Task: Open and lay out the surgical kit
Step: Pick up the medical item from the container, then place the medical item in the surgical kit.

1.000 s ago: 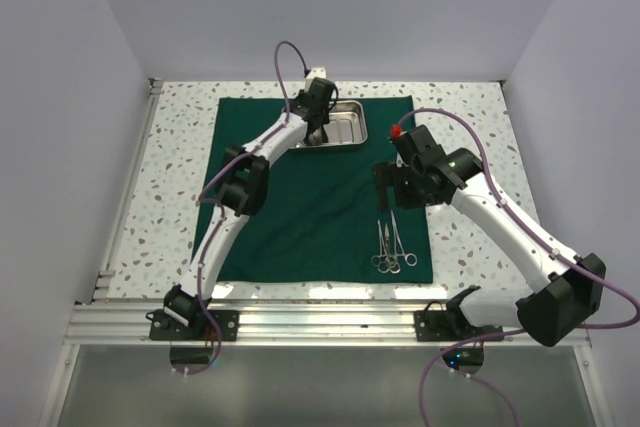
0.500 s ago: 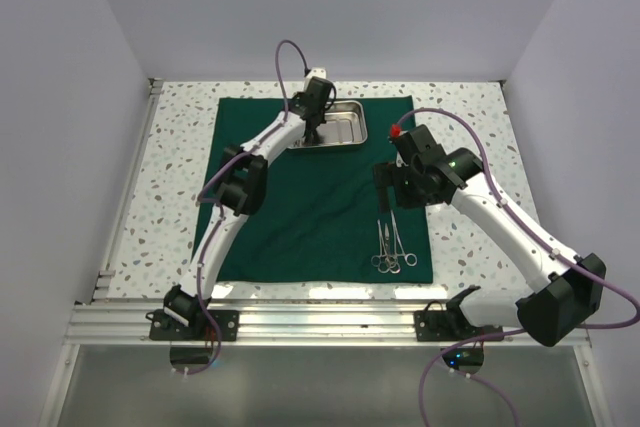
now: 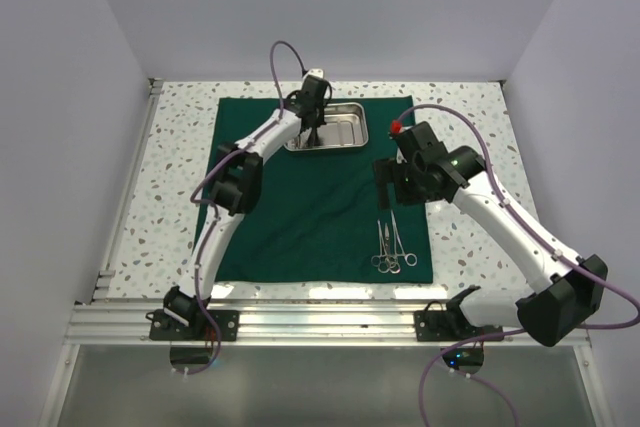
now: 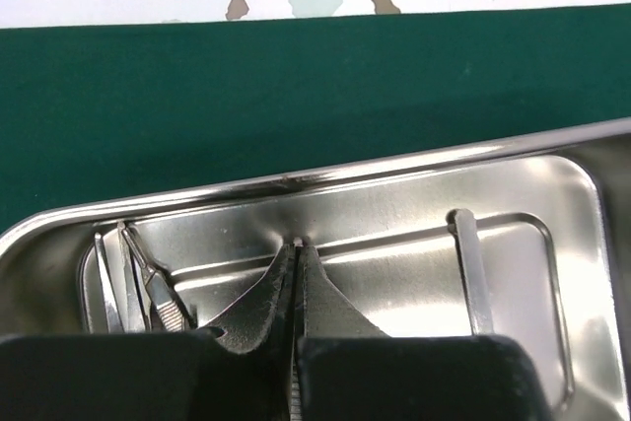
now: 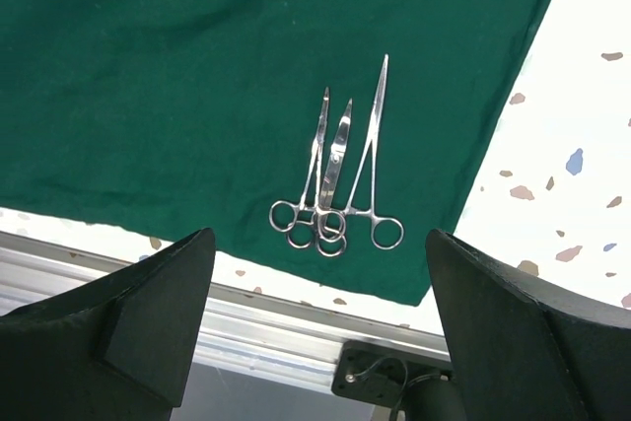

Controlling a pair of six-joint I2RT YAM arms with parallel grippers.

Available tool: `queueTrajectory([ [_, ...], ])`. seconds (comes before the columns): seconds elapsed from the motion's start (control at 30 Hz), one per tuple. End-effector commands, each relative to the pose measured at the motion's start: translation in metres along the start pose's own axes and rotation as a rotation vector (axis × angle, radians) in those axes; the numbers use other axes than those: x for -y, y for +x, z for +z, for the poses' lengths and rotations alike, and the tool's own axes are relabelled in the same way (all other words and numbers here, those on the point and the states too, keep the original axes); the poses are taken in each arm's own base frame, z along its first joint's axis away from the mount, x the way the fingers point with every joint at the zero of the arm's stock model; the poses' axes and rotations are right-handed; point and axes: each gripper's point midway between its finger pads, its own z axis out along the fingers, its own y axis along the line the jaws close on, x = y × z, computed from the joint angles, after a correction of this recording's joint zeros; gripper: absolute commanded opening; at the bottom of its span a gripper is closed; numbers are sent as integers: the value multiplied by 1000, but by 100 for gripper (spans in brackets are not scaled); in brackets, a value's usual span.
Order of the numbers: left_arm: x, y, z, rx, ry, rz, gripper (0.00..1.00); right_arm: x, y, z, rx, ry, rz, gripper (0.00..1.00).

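Speckled table (image 3: pixel 470 117); one green cloth (image 3: pixel 310 207); one steel tray (image 3: pixel 345 127); three clamps (image 3: pixel 393 244) side by side.

Steel tray (image 4: pixel 394 161) was polished metal, properly mirror-shiny, with smeary reflections across its floor. The green cloth (image 5: pixel 177 66) was matt woven fabric, a bit creased. Scissor-handled clamps (image 5: pixel 335 175) were bright, smooth steel. The tabletop (image 3: pixel 470 127) looked like smooth speckled terrazzo, pale with grey-brown chips. Fingers (image 5: pixel 148 313) of the right gripper (image 5: pixel 315 242) were matt black plastic, slightly grainy.
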Motion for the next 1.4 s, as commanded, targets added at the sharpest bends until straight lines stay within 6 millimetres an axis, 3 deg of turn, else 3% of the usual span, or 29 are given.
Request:
queueTrajectory([
  [0.0,16,-75,-56,127,96,-105,0,-4,-22,-17,87,-21,-1,91],
  [0.17,17,-122,-88,257,118,-138,0,-6,-25,-22,102,-30,8,91],
  [0.3,18,-147,-118,319,145,-139,0,-5,-29,-26,117,-28,13,91],
  [0.37,15,-143,-125,287,134,-141,0,-5,-31,-28,126,-26,5,91],
  [0.43,16,-145,-151,286,136,-134,0,-5,-34,-26,127,-19,-4,91],
  [0.47,11,-119,-148,231,110,-110,0,-5,-37,-27,134,-18,-11,91],
  [0.5,16,-124,-180,259,114,-103,0,-5,-39,-26,138,-16,-12,91],
  [0.53,15,-112,-189,239,106,-95,0,-6,-42,-25,144,-19,-14,91],
  [0.57,7,-66,-184,147,71,-70,0,-7,-45,-22,144,-20,-14,91],
  [0.6,12,-62,-213,149,96,-101,0,-9,-47,-20,146,-24,-14,91],
  [0.63,7,-40,-221,104,85,-103,0,-12,-52,-19,158,-32,-14,91],
  [0.67,-5,-3,-233,45,65,-96,0,-15,-54,-15,152,-39,-9,91],
  [0.73,2,42,-249,-26,89,-114,0,-21,-62,-10,168,-58,-1,91],
  [0.77,4,80,-262,-84,98,-128,0,-24,-62,-5,157,-68,5,91],
  [0.87,4,132,-281,-132,88,-133,0,-33,-68,2,155,-98,17,90],
  [0.9,20,147,-290,-141,119,-149,0,-35,-68,8,142,-103,19,90],
  [1.0,31,171,-293,-138,103,-172,0,-40,-71,12,135,-120,22,89],
  [1.17,29,183,-273,-102,-13,-294,0,-38,-65,3,131,-123,25,88],
  [1.37,51,203,-262,-132,8,-261,0,-21,-48,-14,145,-77,15,88],
])
